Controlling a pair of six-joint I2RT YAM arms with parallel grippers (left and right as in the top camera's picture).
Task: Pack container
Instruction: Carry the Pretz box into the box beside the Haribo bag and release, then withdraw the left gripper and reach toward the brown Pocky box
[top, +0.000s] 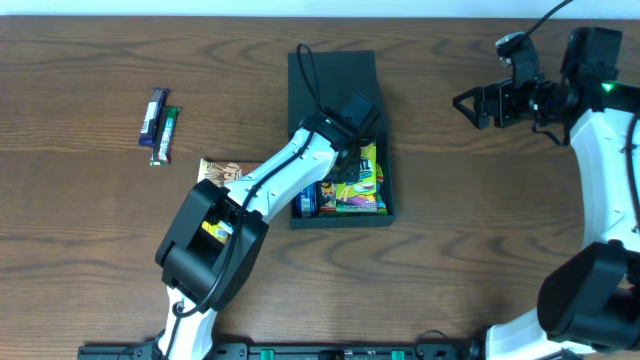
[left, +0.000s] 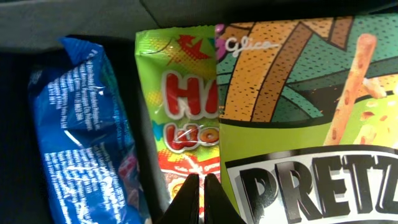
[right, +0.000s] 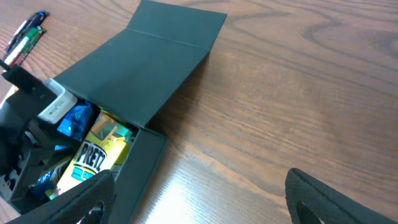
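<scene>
My left gripper (left: 199, 183) is clenched: in the left wrist view its two dark fingers (left: 189, 202) meet with nothing between them. Their tips rest at the seam between a green gummy pack (left: 177, 106) and a Pretz box (left: 311, 124). A blue pack (left: 81, 143) lies to the left of the green one. All three are inside the container (top: 340, 220), which sits open on the table (top: 480, 250), its lid (top: 332, 80) folded flat away from me. The left arm (top: 285, 170) stretches diagonally from its base up over the container's near-left corner, with the wrist dipped into the container.

My right gripper (right: 199, 186) is spread wide and holds nothing. One finger (right: 87, 199) shows at each lower corner of the right wrist view. It hangs over bare wood well to the right of the container and faces back toward it.

Left of the container, a snack pack (top: 222, 172) lies just beside it, half under the arm. Two bars (top: 160, 125) lie well apart from the container, farther left.
</scene>
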